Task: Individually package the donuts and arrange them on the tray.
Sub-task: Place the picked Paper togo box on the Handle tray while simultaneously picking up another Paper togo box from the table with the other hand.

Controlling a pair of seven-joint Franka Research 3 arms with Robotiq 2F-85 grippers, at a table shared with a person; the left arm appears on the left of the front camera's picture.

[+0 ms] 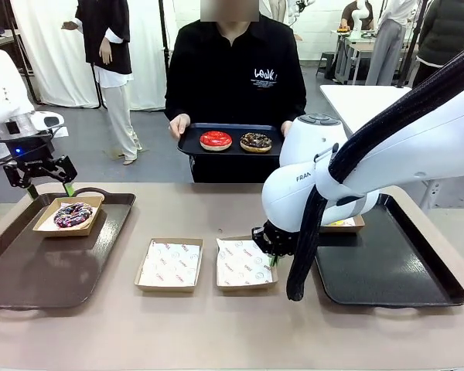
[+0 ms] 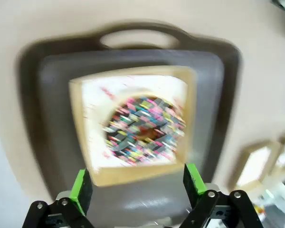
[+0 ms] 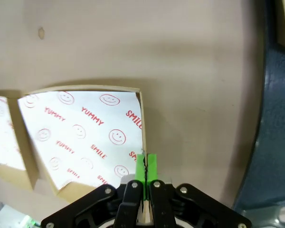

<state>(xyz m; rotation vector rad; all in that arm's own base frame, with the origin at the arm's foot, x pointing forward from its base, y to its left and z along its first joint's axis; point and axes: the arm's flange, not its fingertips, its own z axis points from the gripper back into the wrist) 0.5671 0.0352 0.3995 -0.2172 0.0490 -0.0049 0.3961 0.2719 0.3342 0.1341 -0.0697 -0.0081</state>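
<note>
A tray [image 1: 31, 270] bearing a boxed donut [image 1: 73, 215] is set left of the two lined boxes [image 1: 169, 264]; a second tray [image 1: 387, 270] is set right of them.

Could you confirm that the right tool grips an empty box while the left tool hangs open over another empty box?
Not quite: the left tool hangs open over a box holding a sprinkled donut, as the left wrist view shows. The right tool does grip an empty box.
</note>
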